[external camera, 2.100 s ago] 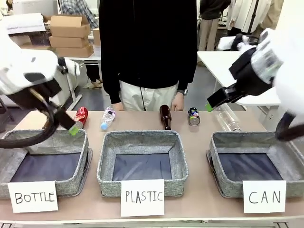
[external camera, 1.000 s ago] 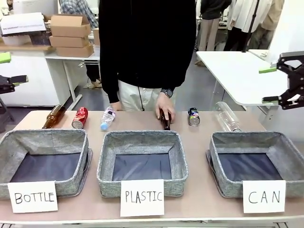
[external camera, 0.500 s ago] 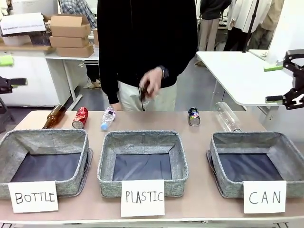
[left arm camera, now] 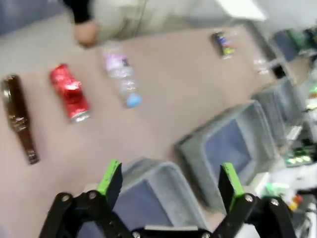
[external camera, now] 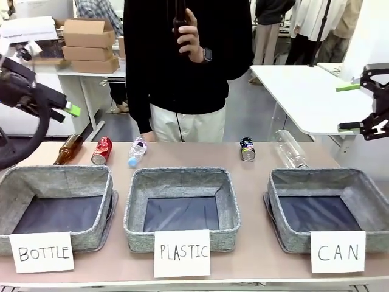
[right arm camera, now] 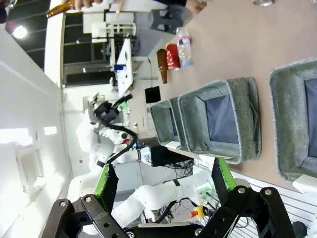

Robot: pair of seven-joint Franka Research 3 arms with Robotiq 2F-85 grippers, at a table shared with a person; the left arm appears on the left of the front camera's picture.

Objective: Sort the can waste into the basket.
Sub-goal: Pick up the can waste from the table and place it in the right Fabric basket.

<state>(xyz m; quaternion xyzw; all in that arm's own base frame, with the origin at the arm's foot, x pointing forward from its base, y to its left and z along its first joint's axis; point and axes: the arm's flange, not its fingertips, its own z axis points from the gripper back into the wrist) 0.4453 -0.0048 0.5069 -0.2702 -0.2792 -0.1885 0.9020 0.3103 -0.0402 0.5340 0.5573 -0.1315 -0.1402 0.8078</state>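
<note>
red can (external camera: 101,150), silver can (external camera: 247,149) well apart from spread left tool (left arm camera: 171,173) and right tool (external camera: 347,107)

The left wrist view is blurred; the silver can (left arm camera: 224,43) at upper right has unreadable print. In the front view a dark thing (external camera: 180,15), perhaps a bottle, in the person's hand (external camera: 191,38) runs off the top edge.

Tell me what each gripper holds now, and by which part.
Nothing: the left gripper and the right gripper both stand open and empty. The person's hand holds a dark bottle; which part it grips cannot be told.
</note>
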